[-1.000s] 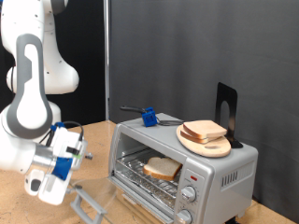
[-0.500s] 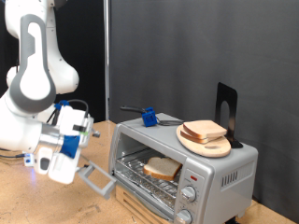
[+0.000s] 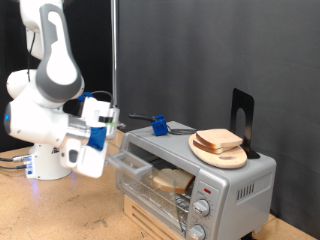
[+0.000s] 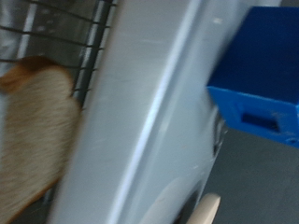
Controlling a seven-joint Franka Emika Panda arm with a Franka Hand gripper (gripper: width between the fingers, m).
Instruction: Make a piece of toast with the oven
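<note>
Toast (image 3: 173,181) pale, tan-crusted, inside oven (image 3: 200,176)

A round wooden board (image 3: 222,154) lies in front of me toward the exterior view's right, and just behind it a black stand (image 3: 243,118) rises upright. A blue-handled tool (image 3: 158,125) lies on the same surface nearer the exterior view's middle, its dark metal ends sticking out to either side, and close to my camera a blurred blue block (image 4: 259,77) fills one corner. Below is the wooden tabletop (image 3: 60,210), with a dark curtain (image 3: 220,50) hanging behind.
</note>
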